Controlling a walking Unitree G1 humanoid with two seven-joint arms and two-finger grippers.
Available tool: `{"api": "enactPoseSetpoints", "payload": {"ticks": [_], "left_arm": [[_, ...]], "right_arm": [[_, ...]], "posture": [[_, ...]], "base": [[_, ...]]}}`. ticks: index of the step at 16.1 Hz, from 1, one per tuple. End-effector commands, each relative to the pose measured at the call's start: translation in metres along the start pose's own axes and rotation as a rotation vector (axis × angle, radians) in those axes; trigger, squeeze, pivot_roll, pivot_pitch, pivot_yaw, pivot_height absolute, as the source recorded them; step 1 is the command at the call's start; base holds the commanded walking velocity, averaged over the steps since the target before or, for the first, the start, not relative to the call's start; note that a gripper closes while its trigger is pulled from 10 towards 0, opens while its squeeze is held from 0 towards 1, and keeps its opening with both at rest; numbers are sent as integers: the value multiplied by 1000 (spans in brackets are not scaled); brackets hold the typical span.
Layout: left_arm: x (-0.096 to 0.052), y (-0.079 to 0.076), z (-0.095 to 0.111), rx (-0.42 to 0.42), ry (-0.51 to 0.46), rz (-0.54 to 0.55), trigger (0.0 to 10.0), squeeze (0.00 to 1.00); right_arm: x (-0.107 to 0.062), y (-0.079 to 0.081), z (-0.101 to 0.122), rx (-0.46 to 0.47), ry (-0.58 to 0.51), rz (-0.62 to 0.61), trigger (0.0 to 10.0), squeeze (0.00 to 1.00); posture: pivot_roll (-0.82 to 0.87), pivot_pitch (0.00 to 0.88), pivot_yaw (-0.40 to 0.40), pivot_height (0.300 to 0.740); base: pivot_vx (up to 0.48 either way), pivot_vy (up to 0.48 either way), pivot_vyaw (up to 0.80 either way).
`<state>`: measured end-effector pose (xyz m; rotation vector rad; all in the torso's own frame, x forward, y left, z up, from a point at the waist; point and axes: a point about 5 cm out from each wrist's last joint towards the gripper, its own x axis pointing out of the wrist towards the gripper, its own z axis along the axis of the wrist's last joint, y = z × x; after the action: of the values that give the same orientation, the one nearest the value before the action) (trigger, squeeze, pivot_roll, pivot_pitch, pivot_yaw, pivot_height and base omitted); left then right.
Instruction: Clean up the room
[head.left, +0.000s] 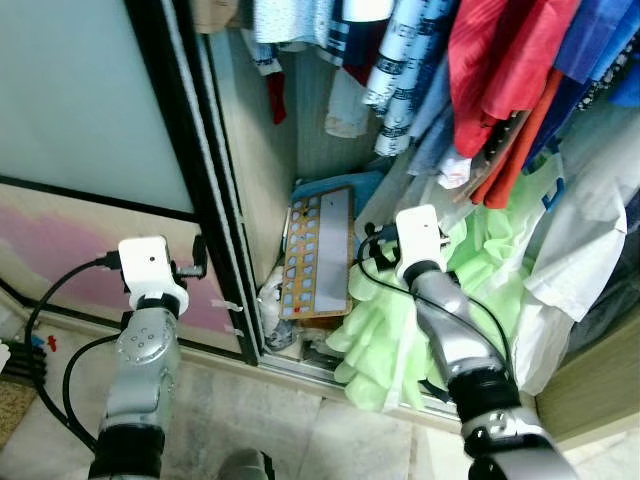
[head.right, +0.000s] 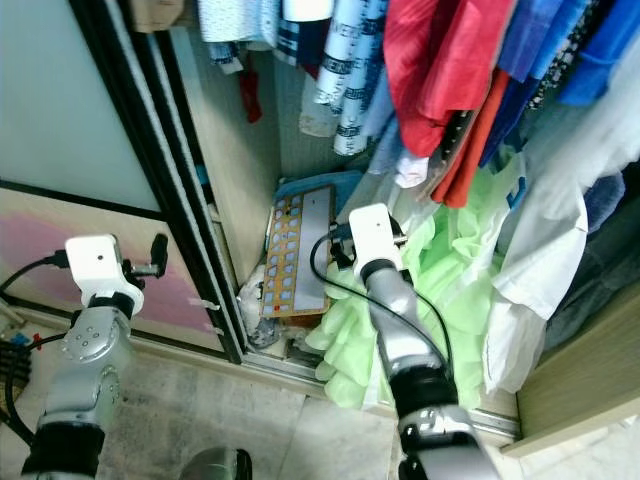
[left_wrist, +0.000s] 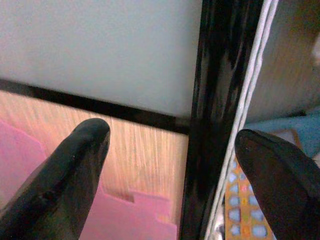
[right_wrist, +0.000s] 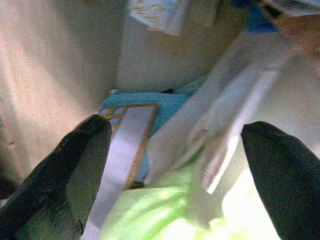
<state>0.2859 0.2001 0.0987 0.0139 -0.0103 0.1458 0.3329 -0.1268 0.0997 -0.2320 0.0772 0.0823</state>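
My right gripper (right_wrist: 175, 165) is spread wide, its two black fingers (right_wrist: 65, 170) far apart at the lower corners of the right wrist view with nothing between them; ahead of it lies the light green garment (right_wrist: 150, 215) at the bottom of the frame, a pale hanging cloth (right_wrist: 235, 115) crossing the middle, and the board with the orange rim (right_wrist: 125, 145) leaning at centre left. In the left wrist view my left gripper (left_wrist: 172, 165) is also spread and empty, one finger low on the left, the other low on the right, with the black door frame (left_wrist: 215, 100) running top to bottom between them and the pink-patterned door panel (left_wrist: 30, 165) at the lower left. In the left eye view my right arm reaches into the open wardrobe at the centre, and the green garment (head.left: 375, 335) spills from the wardrobe floor over the sill at lower centre, below the hanging clothes (head.left: 480, 70) along the top. My left arm stands at the lower left, before the sliding door (head.left: 90, 110). I judge the green garment soft, light and limp: it will sag and trail when lifted, so I would bunch a thick fold near its middle rather than pinch a thin edge.
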Motion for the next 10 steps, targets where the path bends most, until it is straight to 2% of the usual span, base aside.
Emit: {"api": "enactPoseSetpoints", "payload": {"ticks": [1,2,3,4,6,8,10], "left_arm": [[-3,2,6,2,-6,34,10000,0],[-8,3,11,5,-15,21,10000,0],[-11,3,13,5,-20,13,10000,0],[-18,1,18,-14,-58,-44,10000,0],[-26,-3,21,-14,-79,-57,10000,0],[-35,-9,26,-27,-94,-83,10000,0],[-48,-13,18,-52,-58,-113,10000,0]], "right_arm": [[1,-14,10,25,-74,-78,10000,0],[-2,-24,10,8,-84,-117,10000,0],[-3,-26,10,-4,-86,-124,10000,0],[-10,-33,8,69,-75,-144,10000,0],[-22,-40,7,96,-94,-162,10000,0],[-36,-37,14,75,-155,-143,10000,0],[-45,-37,10,35,-150,-143,10000,0]], "posture": [[38,0,19,740],[24,0,34,740],[21,0,43,740],[20,8,52,740],[23,30,59,740],[14,55,56,740],[18,46,54,740]], "base": [[0,0,0],[0,0,0],[0,0,0],[0,0,0],[0,0,0],[0,0,0],[0,0,0]]}}
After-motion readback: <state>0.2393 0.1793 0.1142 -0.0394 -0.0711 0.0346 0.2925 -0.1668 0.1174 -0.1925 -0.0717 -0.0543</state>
